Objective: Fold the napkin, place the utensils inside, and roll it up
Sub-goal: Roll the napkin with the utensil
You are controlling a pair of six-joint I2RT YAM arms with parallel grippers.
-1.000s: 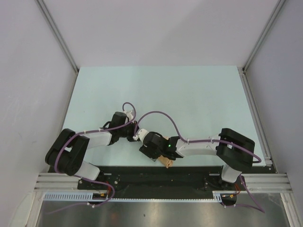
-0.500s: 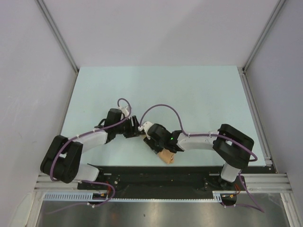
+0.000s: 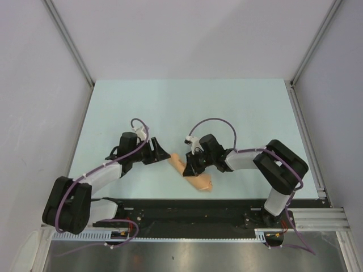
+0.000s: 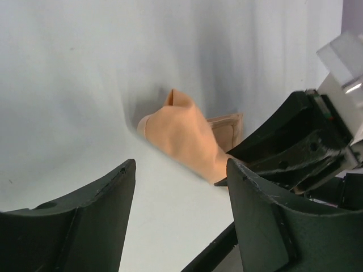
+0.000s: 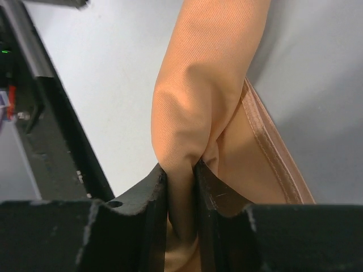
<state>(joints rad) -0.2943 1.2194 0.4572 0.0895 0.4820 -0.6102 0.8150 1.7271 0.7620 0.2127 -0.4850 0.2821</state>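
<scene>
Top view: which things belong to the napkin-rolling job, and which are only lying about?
Job: napkin, bunched; right gripper, pinching it; left gripper, open near it. Fork not visible.
Not the job: table; purple cables.

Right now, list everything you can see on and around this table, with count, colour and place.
napkin: one, peach-orange, rolled up, on the table near its front edge, between the arms
table: one, pale mint green, middle of the overhead view
base plate: one, black, along the table's near edge
cables: one per arm, purple, looping above each wrist
left gripper: one, black, open, just left of the napkin
right gripper: one, black, shut on the napkin
</scene>
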